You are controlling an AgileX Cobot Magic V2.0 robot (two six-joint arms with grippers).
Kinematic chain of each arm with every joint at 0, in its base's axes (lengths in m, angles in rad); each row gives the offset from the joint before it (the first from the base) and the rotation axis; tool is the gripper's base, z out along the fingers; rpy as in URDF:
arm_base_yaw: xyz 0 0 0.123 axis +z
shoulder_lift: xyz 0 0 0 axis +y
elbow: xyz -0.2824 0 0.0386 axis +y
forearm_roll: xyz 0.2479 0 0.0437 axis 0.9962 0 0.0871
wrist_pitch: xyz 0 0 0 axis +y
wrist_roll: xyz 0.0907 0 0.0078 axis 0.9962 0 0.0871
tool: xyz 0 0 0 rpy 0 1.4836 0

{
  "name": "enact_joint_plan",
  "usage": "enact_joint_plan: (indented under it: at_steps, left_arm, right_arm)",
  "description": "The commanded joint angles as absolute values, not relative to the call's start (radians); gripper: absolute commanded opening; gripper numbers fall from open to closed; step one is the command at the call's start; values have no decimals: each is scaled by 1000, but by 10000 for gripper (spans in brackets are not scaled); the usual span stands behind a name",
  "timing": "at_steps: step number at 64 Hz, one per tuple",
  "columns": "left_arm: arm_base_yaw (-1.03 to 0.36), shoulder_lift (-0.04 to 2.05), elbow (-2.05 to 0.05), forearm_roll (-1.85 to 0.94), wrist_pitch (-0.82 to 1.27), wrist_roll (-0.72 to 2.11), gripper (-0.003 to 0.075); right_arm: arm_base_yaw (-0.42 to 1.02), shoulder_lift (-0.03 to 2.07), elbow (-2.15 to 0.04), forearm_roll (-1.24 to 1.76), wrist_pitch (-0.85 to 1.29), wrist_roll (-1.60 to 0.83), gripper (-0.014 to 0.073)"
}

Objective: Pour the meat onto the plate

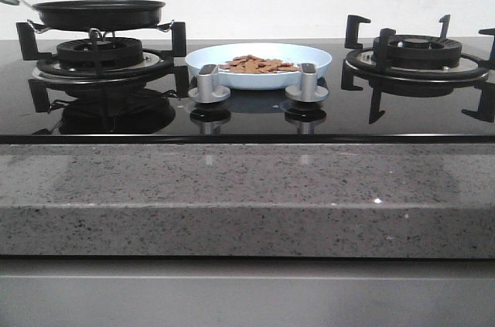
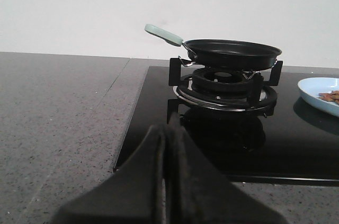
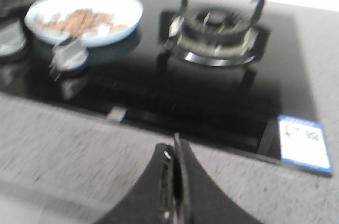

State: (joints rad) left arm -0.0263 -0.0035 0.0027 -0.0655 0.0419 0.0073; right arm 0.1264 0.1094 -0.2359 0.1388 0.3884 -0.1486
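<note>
The pale blue plate sits on the black glass hob between the two burners, behind two silver knobs. A pile of orange-brown meat strips lies on it. The plate and meat also show in the right wrist view, and the plate's edge in the left wrist view. The black frying pan with a light handle rests on the left burner; its inside is hidden. My left gripper is shut and empty over the counter's front. My right gripper is shut and empty over the counter. Neither gripper shows in the front view.
The left burner grate holds the pan. The right burner stands bare. Two silver knobs stand in front of the plate. A speckled grey stone counter runs along the front. A blue-edged label is on the hob's corner.
</note>
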Motion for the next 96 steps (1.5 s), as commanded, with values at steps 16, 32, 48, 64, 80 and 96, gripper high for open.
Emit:
enact_joint_plan:
  at_steps: [16, 32, 48, 64, 80, 96]
  left_arm:
    - [-27, -22, 9, -65, -49, 0, -20]
    - [-27, -22, 9, -65, -49, 0, -20]
    - [-27, -22, 9, -65, -49, 0, -20]
    - [-27, -22, 9, -65, -49, 0, -20]
    - [-27, -22, 9, -65, -49, 0, -20]
    - [-27, -22, 9, -65, -49, 0, -20]
  right_arm:
    - [46, -25, -30, 188, 62, -159, -69]
    - [42, -28, 21, 188, 46, -159, -69]
    - [42, -28, 21, 188, 45, -159, -69]
    - [42, -28, 21, 161, 37, -136, -69]
    - [42, -28, 21, 21, -17, 37, -69]
    - [42, -28, 21, 21, -13, 37, -69]
